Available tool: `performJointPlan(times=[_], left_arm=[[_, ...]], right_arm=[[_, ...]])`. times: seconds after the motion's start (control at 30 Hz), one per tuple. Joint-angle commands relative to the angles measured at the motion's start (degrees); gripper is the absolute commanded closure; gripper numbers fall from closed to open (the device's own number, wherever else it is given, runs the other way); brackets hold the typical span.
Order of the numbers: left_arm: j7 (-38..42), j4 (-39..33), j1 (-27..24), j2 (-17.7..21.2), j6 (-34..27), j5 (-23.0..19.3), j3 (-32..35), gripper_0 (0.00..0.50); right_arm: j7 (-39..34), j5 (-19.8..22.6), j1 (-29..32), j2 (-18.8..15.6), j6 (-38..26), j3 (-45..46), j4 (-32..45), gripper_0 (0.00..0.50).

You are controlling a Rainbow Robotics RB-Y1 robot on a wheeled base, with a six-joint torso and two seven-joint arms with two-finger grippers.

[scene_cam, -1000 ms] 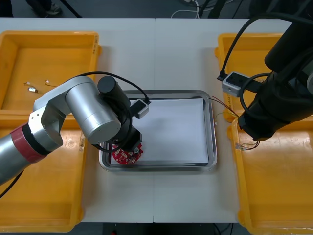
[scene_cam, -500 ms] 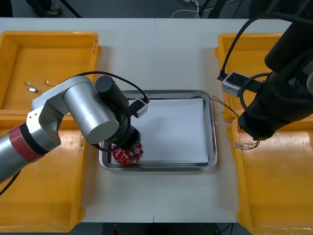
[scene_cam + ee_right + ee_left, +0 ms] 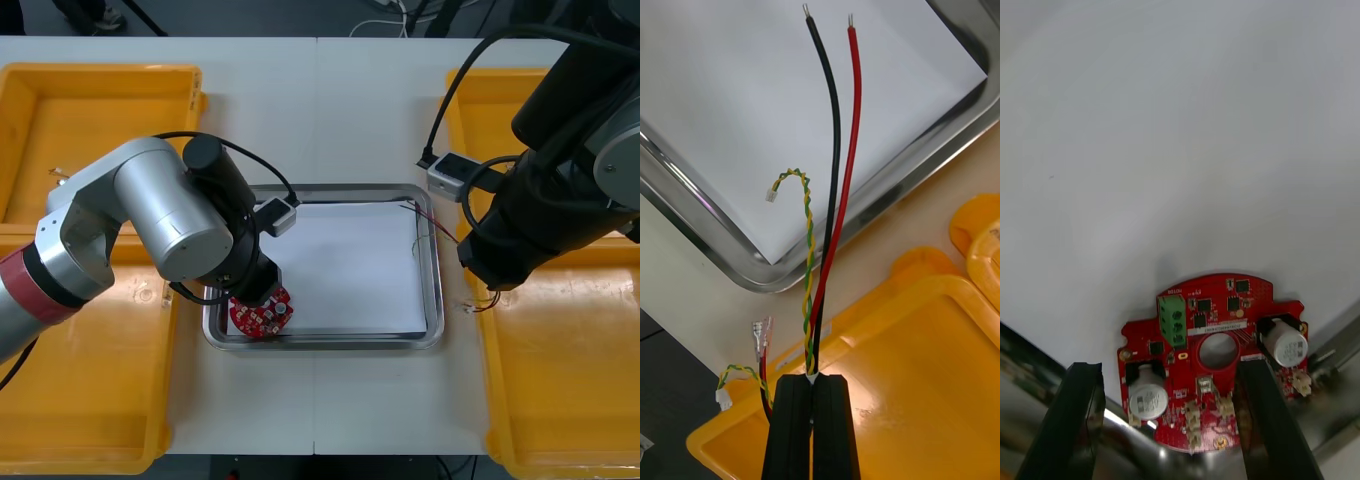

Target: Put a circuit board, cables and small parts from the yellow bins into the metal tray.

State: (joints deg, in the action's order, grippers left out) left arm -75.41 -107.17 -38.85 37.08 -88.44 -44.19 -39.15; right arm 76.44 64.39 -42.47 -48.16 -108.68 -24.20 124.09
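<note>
A round red circuit board [image 3: 262,315] lies in the front left corner of the metal tray [image 3: 325,343]. My left gripper [image 3: 252,292] hovers right over it. In the left wrist view the board [image 3: 1214,352] rests between the wide-open fingers [image 3: 1079,405], which have no hold on it. My right gripper [image 3: 488,283] hangs at the tray's right rim, shut on a bundle of cables [image 3: 831,187]: one black, one red, and a twisted yellow and green pair. Their free ends reach over the white sheet inside the tray [image 3: 737,262].
Yellow bins flank the tray: back left [image 3: 100,140], front left [image 3: 80,400], back right [image 3: 490,100], front right [image 3: 570,380]. Small metal parts [image 3: 57,172] lie in the back left bin. The right wrist view has a bin's corner [image 3: 925,375] beneath the fingers.
My left gripper has opened and let go of the circuit board, and the arm has drawn back a little. The right arm has carried the cables leftward over the tray's right edge.
</note>
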Motion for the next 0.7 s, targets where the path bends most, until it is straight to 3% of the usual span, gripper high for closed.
performJointPlan(times=[0.03, 0.27, 0.5, 0.7], left_arm=[[4.7, -4.6, -2.8, 1.6, -4.7, -2.6, 5.8, 0.0], [4.5, -7.4, -3.3, 1.9, -11.6, -4.9, 11.8, 0.0], [3.5, -7.7, -4.0, 3.6, -16.0, -7.7, 18.0, 0.0], [2.6, -7.6, -4.9, 6.0, -18.2, -8.5, 22.1, 0.0]], right_arm=[[2.6, -0.3, -3.6, 3.8, -0.7, -0.5, -2.0, 0.5], [4.2, -1.2, -4.9, 5.5, -0.7, -2.3, -2.8, 0.5], [6.0, -6.0, -7.3, 5.7, 0.5, -9.0, -2.1, 0.5], [14.4, -11.0, -7.3, 6.8, 2.3, -12.6, -2.0, 0.5]])
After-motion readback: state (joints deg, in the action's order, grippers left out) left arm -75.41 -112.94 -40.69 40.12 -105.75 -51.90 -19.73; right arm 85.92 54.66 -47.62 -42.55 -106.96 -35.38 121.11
